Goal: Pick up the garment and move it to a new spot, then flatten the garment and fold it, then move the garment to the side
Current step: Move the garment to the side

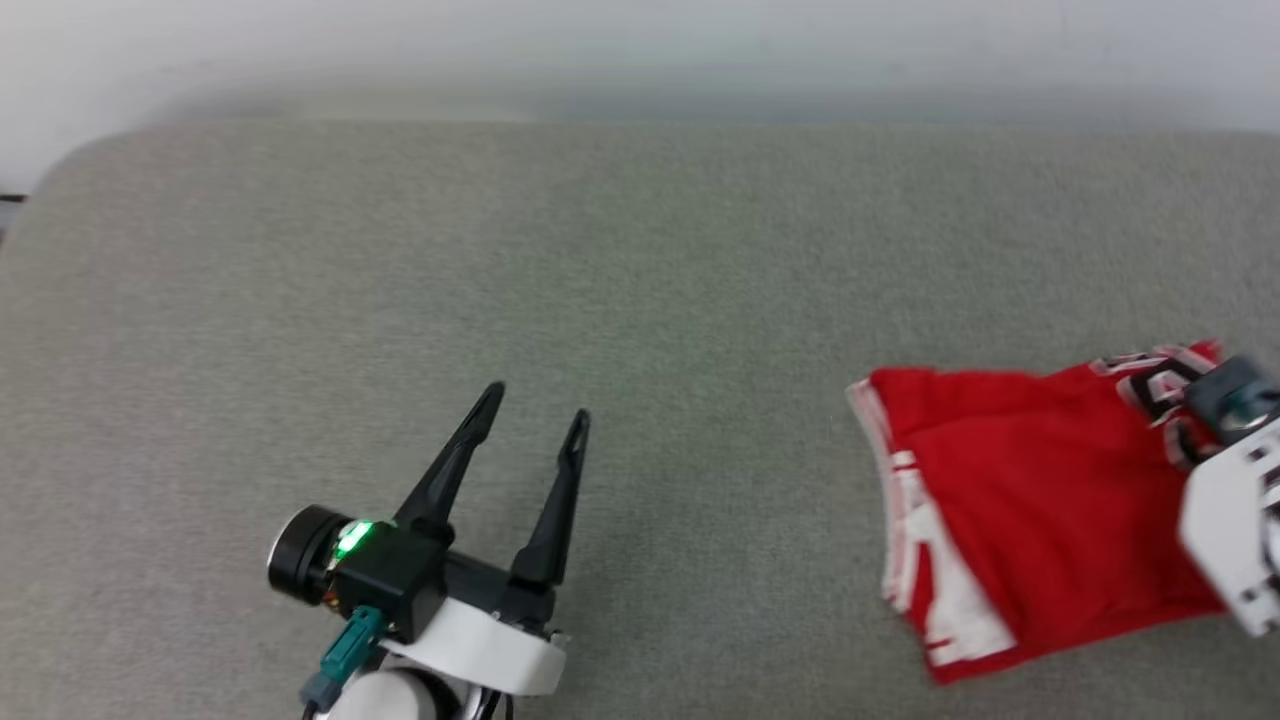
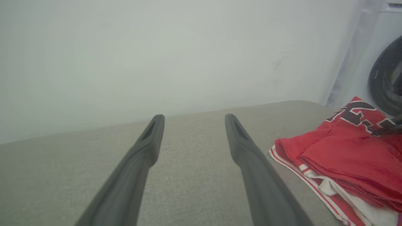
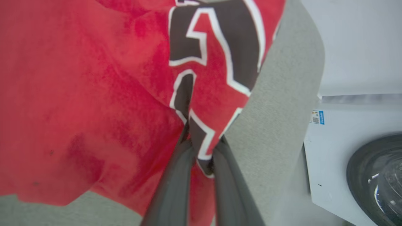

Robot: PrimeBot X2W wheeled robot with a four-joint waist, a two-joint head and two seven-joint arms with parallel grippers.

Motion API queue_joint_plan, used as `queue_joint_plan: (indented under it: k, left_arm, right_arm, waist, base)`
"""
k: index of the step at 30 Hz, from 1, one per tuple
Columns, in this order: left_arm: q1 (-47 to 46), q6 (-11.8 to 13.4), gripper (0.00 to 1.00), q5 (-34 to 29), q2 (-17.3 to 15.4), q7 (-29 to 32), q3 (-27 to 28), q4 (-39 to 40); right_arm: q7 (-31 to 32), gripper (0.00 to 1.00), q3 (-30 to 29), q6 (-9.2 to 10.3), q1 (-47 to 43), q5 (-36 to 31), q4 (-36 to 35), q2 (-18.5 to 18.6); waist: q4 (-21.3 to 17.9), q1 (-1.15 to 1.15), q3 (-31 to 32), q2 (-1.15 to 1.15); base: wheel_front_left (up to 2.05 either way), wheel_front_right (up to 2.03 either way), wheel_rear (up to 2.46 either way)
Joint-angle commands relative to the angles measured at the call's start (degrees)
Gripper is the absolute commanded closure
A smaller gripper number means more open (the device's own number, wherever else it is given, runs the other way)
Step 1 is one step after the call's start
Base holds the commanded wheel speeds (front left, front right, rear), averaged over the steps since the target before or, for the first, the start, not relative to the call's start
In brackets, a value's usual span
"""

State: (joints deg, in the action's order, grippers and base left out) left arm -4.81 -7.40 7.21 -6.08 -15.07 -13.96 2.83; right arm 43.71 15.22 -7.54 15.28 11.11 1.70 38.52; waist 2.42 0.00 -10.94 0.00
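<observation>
The right gripper (image 3: 202, 150) is clamped on the garment (image 1: 1030, 500); the left gripper (image 1: 538, 402) stands apart, empty.

A broad counter (image 1: 600, 260) covered in grey-green woven cloth stretches across the room, and its far corner at ten o'clock is rounded off. Behind it, at twelve o'clock, stands a plain pale wall (image 1: 640, 40). Past the counter's end at three o'clock sits a white washing machine (image 3: 333, 150), just beside the counter's edge. It has a dark round door (image 3: 377, 179) and a small blue-and-white label (image 3: 316, 117) stuck near its top corner.
</observation>
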Motion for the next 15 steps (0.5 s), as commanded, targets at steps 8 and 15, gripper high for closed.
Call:
queue_joint_plan:
  k: [8,15]
  left_arm:
    - [-6.6,-0.1,0.0,-1.4,-1.9,-0.1,-5.6,1.8]
    - [-11.4,-0.1,0.0,-3.0,-3.4,-0.1,-9.0,2.7]
  right_arm:
    - [-9.3,1.0,3.4,0.11,8.7,0.4,9.6,14.3]
    - [-19.5,1.0,1.9,0.11,15.4,0.2,21.0,17.2]
  waist:
    - [-7.2,0.0,-9.6,0.0]
    - [-10.5,0.0,-14.8,0.0]
  base:
    - [0.0,0.0,0.0]
    - [0.0,0.0,0.0]
